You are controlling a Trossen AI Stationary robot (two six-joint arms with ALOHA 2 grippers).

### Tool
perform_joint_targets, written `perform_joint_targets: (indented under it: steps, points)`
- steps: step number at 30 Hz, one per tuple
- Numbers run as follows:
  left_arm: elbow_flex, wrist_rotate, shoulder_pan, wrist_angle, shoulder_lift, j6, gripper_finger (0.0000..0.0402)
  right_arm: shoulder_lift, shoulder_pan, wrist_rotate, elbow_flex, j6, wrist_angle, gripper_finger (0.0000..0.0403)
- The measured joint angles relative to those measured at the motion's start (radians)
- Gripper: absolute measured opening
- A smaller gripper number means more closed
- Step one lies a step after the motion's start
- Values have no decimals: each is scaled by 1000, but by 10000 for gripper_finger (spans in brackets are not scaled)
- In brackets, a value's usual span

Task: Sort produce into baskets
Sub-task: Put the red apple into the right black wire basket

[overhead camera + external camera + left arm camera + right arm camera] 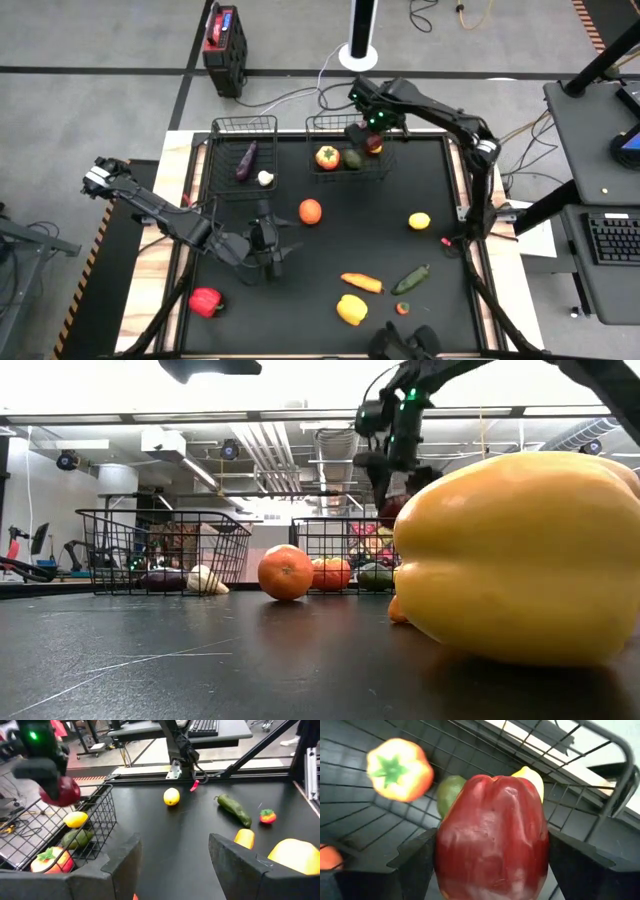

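**While the pepper hangs over the basket**

Because the right gripper [372,140] clamps a glossy dark-red toy pepper [492,837] above the wider black wire-mesh basket [322,172], it should lower inside the rim before releasing. The left gripper [172,865] waits open mid-table.

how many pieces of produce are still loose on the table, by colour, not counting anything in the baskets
red: 2, the loose red pepper and the small red fruit
orange: 2, the orange and the carrot
yellow: 2, the lemon and the yellow pepper
green: 1, the long green vegetable
total: 7
not counted: the held red pepper in the right tool
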Motion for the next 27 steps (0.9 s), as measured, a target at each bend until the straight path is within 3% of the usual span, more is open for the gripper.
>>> perform_joint_targets:
  steps: [11,27]
  points:
    - [0,-97,0,-34,0,0,212,85,-7,8,0,-9,5,325]
    - [0,-117,0,-51,-2,0,212,110,-7,21,0,-7,69,340]
